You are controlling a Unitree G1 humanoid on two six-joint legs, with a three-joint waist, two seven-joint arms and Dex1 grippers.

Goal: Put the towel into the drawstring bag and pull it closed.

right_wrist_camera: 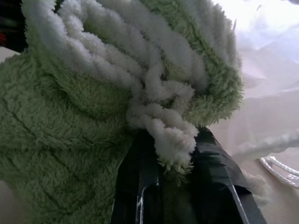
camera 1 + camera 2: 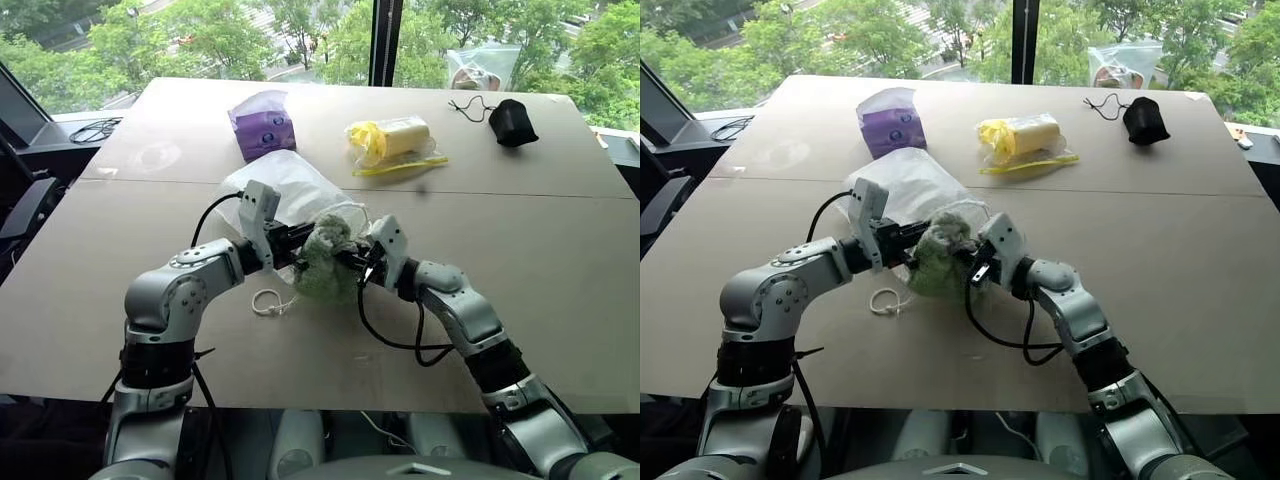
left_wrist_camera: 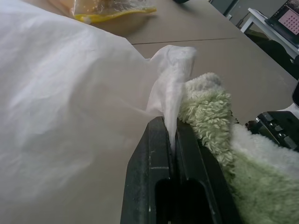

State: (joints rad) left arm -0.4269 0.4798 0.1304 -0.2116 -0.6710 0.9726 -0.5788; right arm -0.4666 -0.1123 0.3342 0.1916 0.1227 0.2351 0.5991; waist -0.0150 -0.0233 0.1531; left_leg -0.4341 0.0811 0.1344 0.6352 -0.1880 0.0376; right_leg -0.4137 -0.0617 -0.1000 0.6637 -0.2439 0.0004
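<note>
Towel (image 2: 326,262), pale green terry, bunched at the mouth of the drawstring bag (image 2: 290,185), raised just off the bench (image 2: 560,260) between the two tools. Not yet inside; most of the cloth hangs outside the opening and droops toward the bench.

Left tool (image 3: 171,140): fingers pressed together on a thin fold of the bag's white rim, fabric rising out of the pinch, towel lying against the fingers' far side. Right tool (image 1: 174,161): nearly shut, clamped on a thick roll of towel edge, pile bulging over the fingertips (image 1: 140,158).

Bag lies on its side behind the tools, body slack and translucent. Cord loop (image 2: 268,302) lies on the bench just below the left tool, free of either grip.

Step in hand, as judged: feeding towel through the mouth.

Notes for doing it well:
- Keep the left pinch firm and lifted, so the rim stays open rather than collapsing onto the towel.
- Drive the right tool deep past the rim before letting go; release too shallow and the cloth likely spills back out.
- Watch the hanging bulk; may need a second tuck.
- Thin fabric: pull gently, risk of slipping from the pinch or dragging the whole bag along the bench.
- Leave the cord clear of the towel for the closing pull.

Purple tissue pack (image 2: 263,123), yellow wrapped item (image 2: 392,140) and black pouch (image 2: 512,122) sit well apart, farther back on the bench.
</note>
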